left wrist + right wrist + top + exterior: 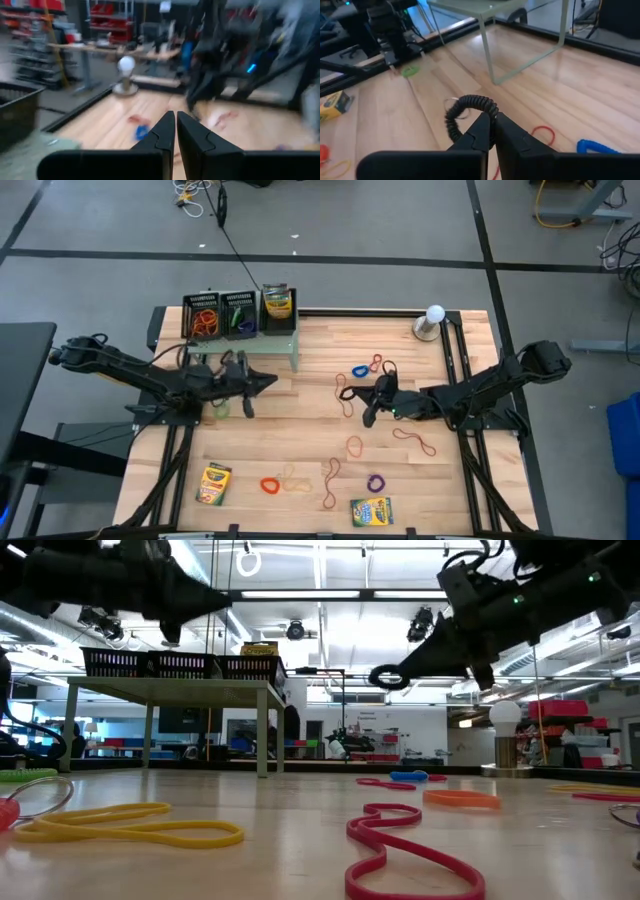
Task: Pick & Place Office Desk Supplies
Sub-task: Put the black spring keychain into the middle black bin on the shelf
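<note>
- Right pincer [492,131] raised above mid-counter, fingers pressed together on a black coiled band [470,107], which dangles as a loop from the tips.
- Left pincer [175,131] hovering off the wooden counter [300,440] near the pale green perforated stand [270,345], fingers closed with nothing between them.
- Likely next: handing the band over to the left pincer above mid-counter.
- Risk: thin grip at the very tips; a quick swing could shake the coil loose and drop it back among the scattered bands.
- Risk: the left arm lies just before the stand; a hasty hand-over could knock the two arms together.
- Around: loose rubber bands across the counter, among them a blue one [360,370] and a red one [270,485]; two yellow-and-green crayon boxes [214,484] at the near edge; a white globe on a grey base [433,320] in the far right corner, well clear.
</note>
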Robot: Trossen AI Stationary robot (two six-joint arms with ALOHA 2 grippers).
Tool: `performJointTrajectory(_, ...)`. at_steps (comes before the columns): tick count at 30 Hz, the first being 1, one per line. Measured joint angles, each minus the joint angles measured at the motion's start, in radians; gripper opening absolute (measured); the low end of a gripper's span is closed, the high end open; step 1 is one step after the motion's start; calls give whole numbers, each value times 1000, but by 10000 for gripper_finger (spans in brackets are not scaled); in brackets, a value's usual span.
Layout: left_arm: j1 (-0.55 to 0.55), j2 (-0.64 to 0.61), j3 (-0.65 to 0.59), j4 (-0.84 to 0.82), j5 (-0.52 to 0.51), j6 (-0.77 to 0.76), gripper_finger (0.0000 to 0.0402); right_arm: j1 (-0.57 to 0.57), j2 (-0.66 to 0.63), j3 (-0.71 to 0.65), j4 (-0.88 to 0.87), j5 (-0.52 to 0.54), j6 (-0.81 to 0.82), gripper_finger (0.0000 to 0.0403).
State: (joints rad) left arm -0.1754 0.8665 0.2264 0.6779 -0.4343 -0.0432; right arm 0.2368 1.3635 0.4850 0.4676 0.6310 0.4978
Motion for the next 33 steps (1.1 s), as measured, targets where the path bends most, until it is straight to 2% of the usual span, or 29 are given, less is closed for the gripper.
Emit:
performJointTrajectory(2,0,0,0,32,45,-76,23,5,0,0,21,20,-11,18)
performJointTrajectory(6,16,16,3,53,61,-184,23,3,0,0,93,25,-48,19)
performJointTrajectory(9,40,60,29,56,153,-239,23,4,5,0,137,26,-70,19)
performJointTrajectory(11,38,121,48,116,226,-225,21,4,22,0,173,26,-88,20)
performJointTrajectory(14,39,252,98,237,228,-285,20,4,57,0,250,26,-112,20)
performJointTrajectory(17,59,368,182,153,249,-335,30,4,77,0,305,25,-129,20)
performJointTrajectory(19,65,435,236,89,266,-325,46,4,78,0,313,25,-130,20)
performJointTrajectory(27,66,599,384,95,243,-311,150,14,78,0,341,38,-145,20)
performJointTrajectory(33,64,689,472,39,127,-297,222,13,78,0,360,42,-160,20)
